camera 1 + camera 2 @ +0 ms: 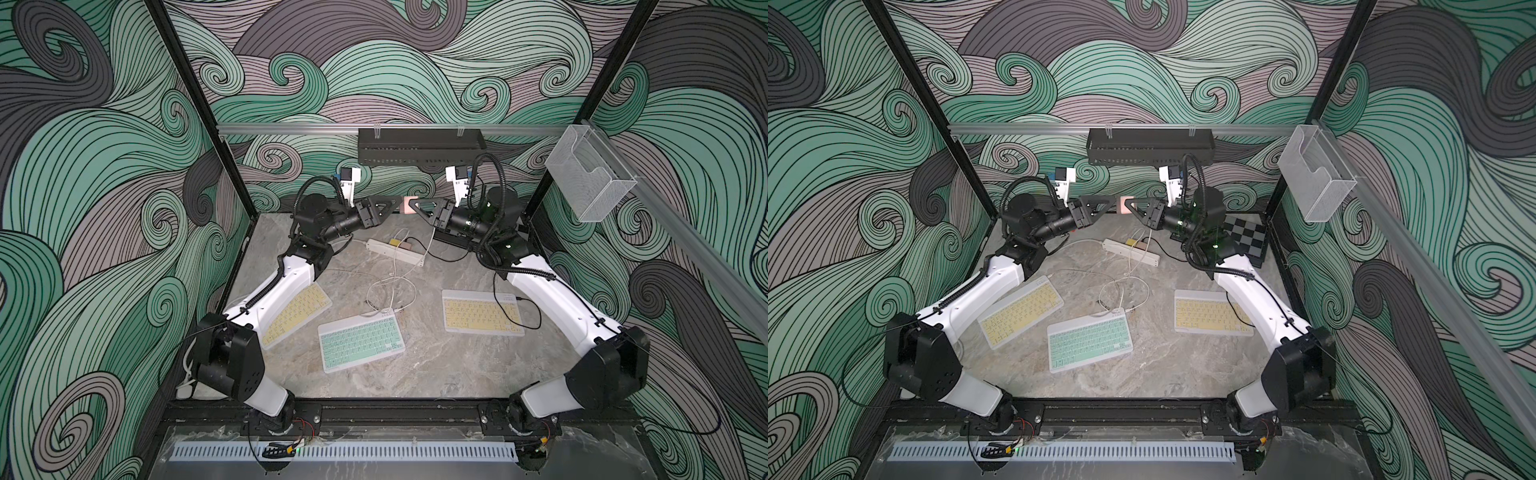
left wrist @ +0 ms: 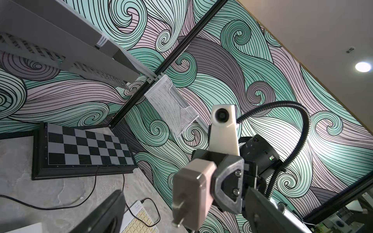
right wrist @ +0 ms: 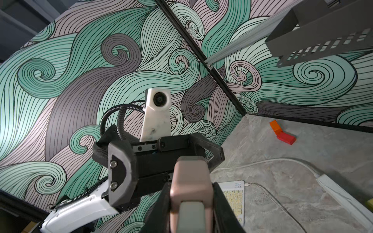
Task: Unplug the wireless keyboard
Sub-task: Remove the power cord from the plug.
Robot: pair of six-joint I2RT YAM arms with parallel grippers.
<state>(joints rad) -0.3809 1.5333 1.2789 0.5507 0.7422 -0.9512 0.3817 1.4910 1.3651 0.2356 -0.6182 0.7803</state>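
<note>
Top views: keyboards [image 1: 360, 341] on marbled tabletop [image 1: 436, 374], swirled walls [image 1: 104, 187].

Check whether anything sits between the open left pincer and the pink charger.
Nothing visible does. The left pincer faces the pink charger directly in mid-air; the right pincer grips its far end, clear of that gap.

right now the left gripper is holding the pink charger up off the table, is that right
Not the left. The right gripper is holding the pink charger up off the table; the right wrist view shows it clamped between that gripper's fingers, while the left gripper faces it with jaws open and empty.
</note>
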